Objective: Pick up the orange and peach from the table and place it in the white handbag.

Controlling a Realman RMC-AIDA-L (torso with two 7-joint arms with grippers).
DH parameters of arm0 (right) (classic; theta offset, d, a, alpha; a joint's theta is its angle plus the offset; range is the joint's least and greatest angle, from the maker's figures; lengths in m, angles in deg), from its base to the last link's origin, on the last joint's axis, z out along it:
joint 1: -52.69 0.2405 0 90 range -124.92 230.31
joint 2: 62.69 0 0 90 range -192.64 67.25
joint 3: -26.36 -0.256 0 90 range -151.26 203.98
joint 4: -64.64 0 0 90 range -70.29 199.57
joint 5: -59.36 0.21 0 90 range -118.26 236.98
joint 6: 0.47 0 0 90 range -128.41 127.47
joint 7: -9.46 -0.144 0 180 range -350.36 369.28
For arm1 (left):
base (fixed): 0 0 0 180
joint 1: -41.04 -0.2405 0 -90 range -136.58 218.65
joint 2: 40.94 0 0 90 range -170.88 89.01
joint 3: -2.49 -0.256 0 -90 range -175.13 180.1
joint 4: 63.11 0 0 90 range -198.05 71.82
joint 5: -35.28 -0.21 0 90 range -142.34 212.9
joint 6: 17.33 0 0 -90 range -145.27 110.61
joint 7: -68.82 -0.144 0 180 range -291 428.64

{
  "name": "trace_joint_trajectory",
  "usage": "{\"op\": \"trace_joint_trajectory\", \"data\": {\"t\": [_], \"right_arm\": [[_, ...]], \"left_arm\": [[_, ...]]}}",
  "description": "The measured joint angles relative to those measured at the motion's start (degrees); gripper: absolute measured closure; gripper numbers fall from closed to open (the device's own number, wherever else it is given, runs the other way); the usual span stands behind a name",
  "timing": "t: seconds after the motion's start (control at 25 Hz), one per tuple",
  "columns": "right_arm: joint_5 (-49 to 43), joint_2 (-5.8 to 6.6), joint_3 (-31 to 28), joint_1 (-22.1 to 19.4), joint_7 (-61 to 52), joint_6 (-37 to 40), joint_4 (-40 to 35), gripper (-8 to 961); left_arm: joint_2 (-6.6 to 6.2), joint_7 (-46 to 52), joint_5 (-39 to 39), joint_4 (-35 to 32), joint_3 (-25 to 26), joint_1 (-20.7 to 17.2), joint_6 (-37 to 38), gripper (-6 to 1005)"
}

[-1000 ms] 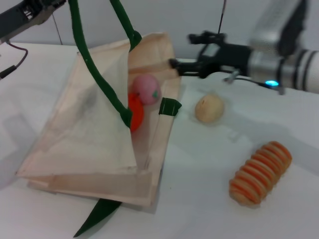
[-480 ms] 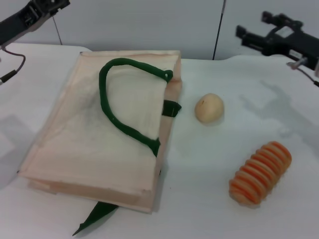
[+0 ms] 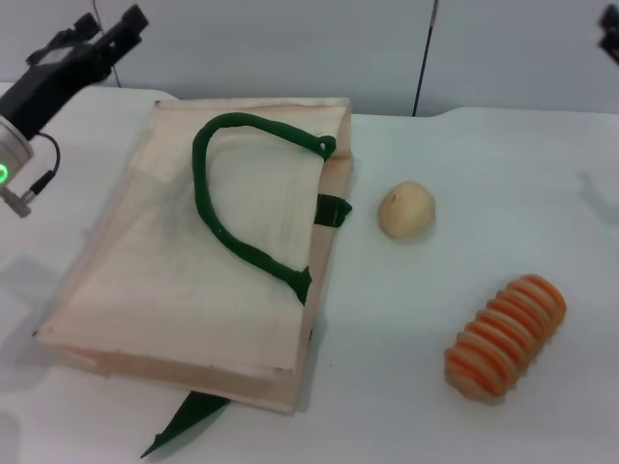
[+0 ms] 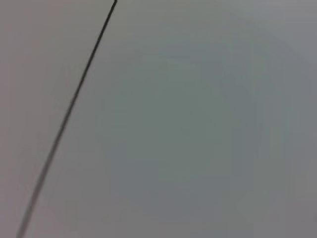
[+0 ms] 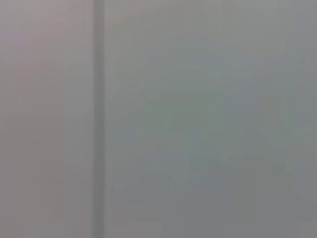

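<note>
Risk: the flat cream fabric handbag with dark green loop handles (image 3: 208, 261) could spill hidden contents if snagged; orange and peach not visible, presumably inside. Left gripper (image 3: 116, 29) hangs beyond its far-left corner, fingers open; right gripper nearly out of view.

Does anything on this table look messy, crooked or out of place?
Nothing is spilled or broken. The cream fabric tote bag lies flat and slightly skewed, one dark green handle looped across its top. A green strap end pokes out from under its near edge.
</note>
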Motion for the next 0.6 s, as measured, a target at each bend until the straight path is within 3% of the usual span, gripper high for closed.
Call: {"op": "trace_joint_trajectory", "data": {"t": [0.12,0.32,0.6], "right_arm": [[5.81,-0.08,-0.02,-1.70,3.65,-0.30,1.89,60],[12.28,-0.19,-0.03,-3.42,4.55,-2.69,3.43,60],[12.89,-0.12,0.15,-3.65,4.67,-5.54,3.66,60]], "left_arm": [[0.80,-11.33,2.58,3.20,1.91,-0.12,0.17,127],[0.94,-28.37,9.45,9.34,2.32,-0.56,0.66,97],[0.99,-33.26,14.96,11.11,2.31,-1.14,2.04,97]]}}
